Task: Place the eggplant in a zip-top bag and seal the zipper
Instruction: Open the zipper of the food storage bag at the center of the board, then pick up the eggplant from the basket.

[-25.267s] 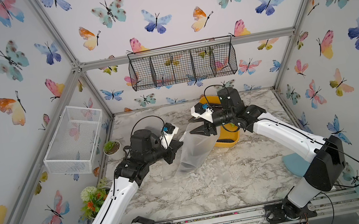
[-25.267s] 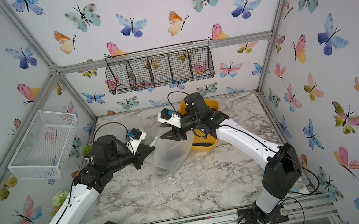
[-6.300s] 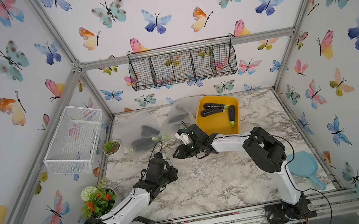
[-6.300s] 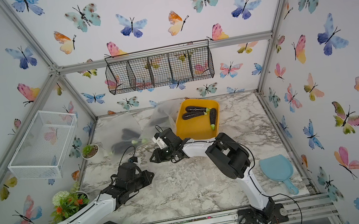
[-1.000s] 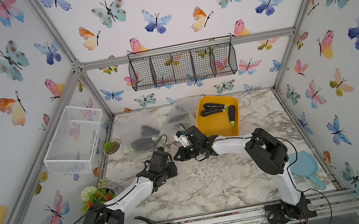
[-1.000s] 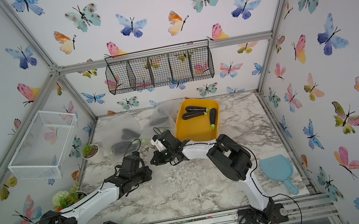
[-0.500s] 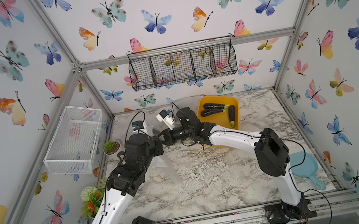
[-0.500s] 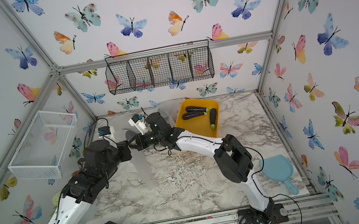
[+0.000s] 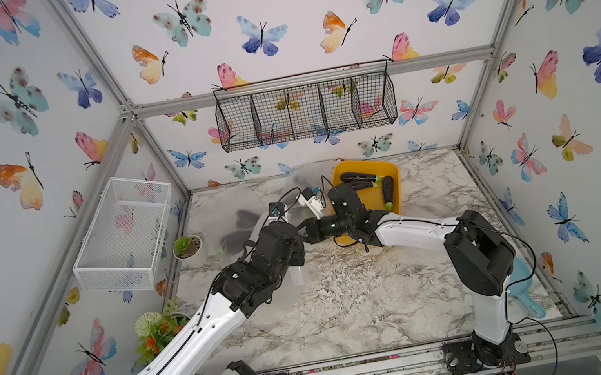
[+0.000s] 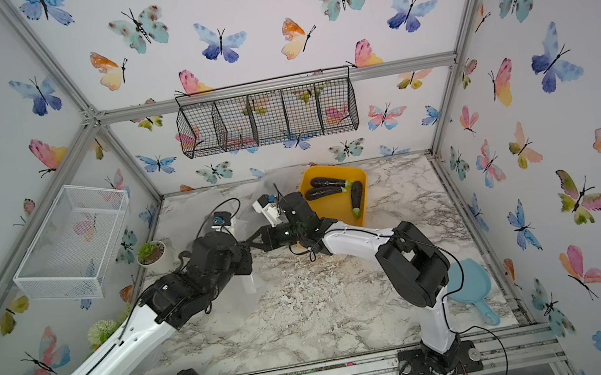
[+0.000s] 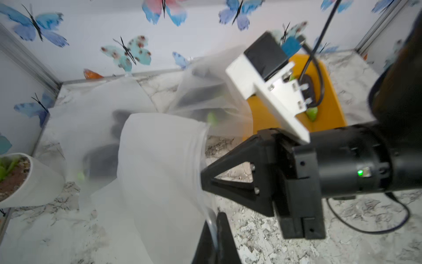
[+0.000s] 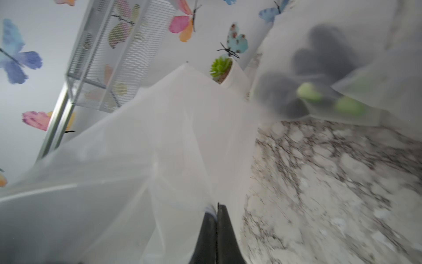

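Marble table (image 9: pixel 352 312), enclosed by butterfly-print walls. A black wire basket (image 9: pixel 306 111) hangs on the back wall and a white mesh basket (image 9: pixel 125 234) on the left wall.

The left arm (image 9: pixel 192 338) reaches in from the front left corner and the right arm (image 9: pixel 414 233) from the front right. Their wrists meet near the middle of the table, somewhat toward the rear.

Between the wrists is one frosted zip-top bag (image 11: pixel 159 160), held up by its top edge. In a top view it hangs beneath the left wrist (image 10: pixel 251 283). I cannot tell whether its lower edge touches the marble.

Other filled bags (image 9: pixel 239 223) lie flat at the rear left of the table. Dark shapes with green tips show through their plastic (image 12: pixel 319 75).

The yellow tray (image 10: pixel 335 207) sits at the rear, right of centre and just behind the right wrist. A blue scoop (image 10: pixel 468 288) lies at the front right, near the base of the right arm. A potted plant (image 9: pixel 187 248) stands at the left edge.

Three eggplants (image 10: pixel 327 182) lie in the tray, dark purple with green caps. Two lie side by side across the back and the third lies along the right wall.

Left gripper (image 11: pixel 215 219): jaws pinched together, with the bag's top edge caught between them.

Right gripper (image 12: pixel 217 208): jaws closed to a point on that same edge. The left wrist view shows it (image 11: pixel 202 178) close beside the left gripper.
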